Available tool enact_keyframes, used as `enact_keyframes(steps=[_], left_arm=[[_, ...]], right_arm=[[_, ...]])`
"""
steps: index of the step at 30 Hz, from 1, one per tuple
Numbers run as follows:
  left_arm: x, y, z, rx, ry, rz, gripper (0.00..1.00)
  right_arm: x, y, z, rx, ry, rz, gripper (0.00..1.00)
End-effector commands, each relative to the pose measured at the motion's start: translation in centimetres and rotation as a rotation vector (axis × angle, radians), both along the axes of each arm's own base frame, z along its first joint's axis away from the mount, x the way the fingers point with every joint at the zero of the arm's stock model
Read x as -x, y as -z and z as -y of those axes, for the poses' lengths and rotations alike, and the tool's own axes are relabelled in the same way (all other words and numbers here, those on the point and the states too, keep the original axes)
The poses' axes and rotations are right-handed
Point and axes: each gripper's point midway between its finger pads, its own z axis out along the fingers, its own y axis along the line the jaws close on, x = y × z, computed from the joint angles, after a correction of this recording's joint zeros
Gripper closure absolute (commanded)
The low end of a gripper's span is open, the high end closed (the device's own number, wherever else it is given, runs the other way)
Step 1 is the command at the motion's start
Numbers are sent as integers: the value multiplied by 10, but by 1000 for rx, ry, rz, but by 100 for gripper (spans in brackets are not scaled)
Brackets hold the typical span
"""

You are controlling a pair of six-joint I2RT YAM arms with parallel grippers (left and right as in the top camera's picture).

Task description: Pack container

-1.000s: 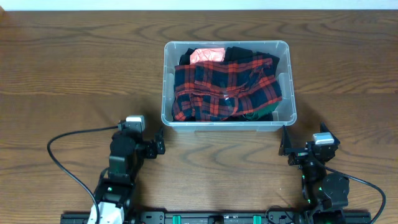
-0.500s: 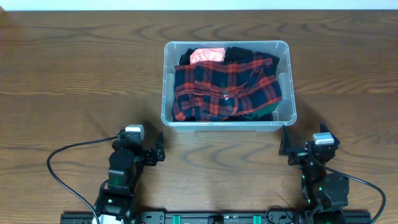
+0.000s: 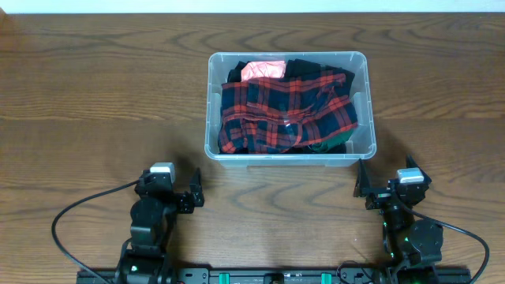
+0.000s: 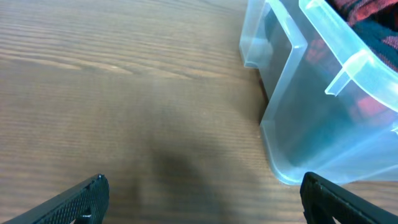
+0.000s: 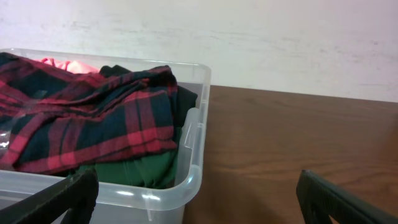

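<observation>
Your left gripper (image 3: 196,191) and right gripper (image 3: 361,183) both have their jaws wide apart and hold nothing. You can see the container (image 3: 368,102) on the table (image 3: 95,95) just past them. It is full of clothes: a red plaid cloth (image 3: 284,110) on top and a pink cloth (image 3: 263,69) at the back. Your right wrist view shows a green cloth (image 5: 146,169) under the plaid.

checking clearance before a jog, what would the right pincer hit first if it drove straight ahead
The right pincer would likely meet the container first, at its near right corner; depth is hard to judge.
</observation>
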Motion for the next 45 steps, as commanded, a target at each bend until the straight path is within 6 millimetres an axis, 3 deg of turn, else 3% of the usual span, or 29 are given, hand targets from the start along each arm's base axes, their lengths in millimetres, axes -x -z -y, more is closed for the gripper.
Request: enact_keyframes(steps=[1,21,31,45], left_arm=[[4,0,-3,-12,0,7,2],[2,-61,-11,-20,-27,282,2],[1,-61,-15,-164,2,295,2],[1,-61,-15,-169,3,297,2]], right_arm=[[0,0,4,9,17,1,1],[0,0,4,9,17,1,1],[0,0,4,9,17,1,1],[0,0,4,9,17,1,1]])
